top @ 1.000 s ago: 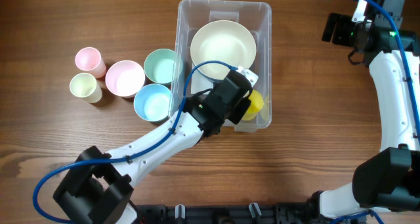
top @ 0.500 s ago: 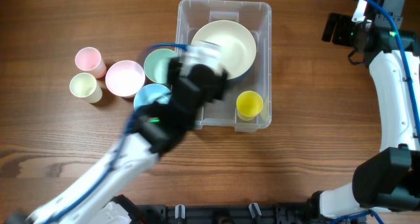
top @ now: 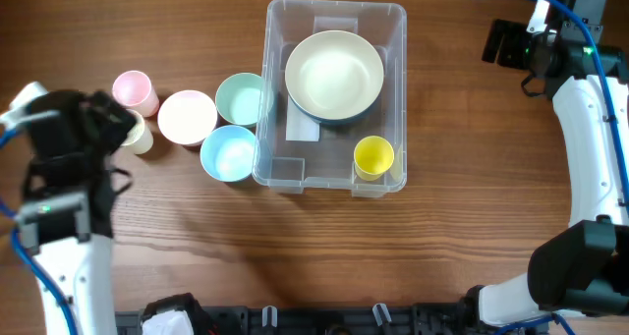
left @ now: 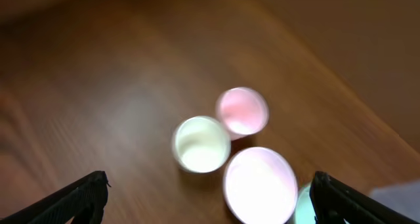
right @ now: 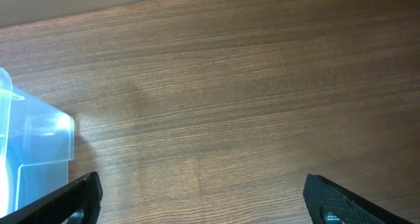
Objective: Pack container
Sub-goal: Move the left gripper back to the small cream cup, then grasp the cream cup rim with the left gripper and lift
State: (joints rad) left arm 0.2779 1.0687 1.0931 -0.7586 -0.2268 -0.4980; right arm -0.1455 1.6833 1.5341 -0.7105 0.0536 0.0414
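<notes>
From above, the container [top: 278, 168] sat on the tabletop [top: 442, 227] between my left jaws and my right jaws, well apart from both. A cream bowl [top: 334, 75] and a yellow cup [top: 373, 156] were inside it. My left jaws hung by the cream cup [top: 141, 139] and pink cup [top: 133, 89]. The pink bowl [top: 187, 117], green bowl [top: 239, 99] and blue bowl [top: 228, 153] lay between those jaws and the container, the last two just beside its wall.

Through my left wrist, blurred, the jaws stood wide and held nothing. Ahead and between them were the cream cup [left: 200, 144], the pink cup [left: 243, 110] beyond it, and the pink bowl [left: 259, 184] nearer the right fingertip.

Through my right wrist, the jaws were also wide and empty over bare wood. Only a corner of the container [right: 36, 145] showed, beyond the left fingertip.

I judged the container light, thin-walled and slick. It would likely flex along a long side and slide if nudged. If I had to steady it, I would pinch the rim close to a rounded corner, where it looked stiffest.
</notes>
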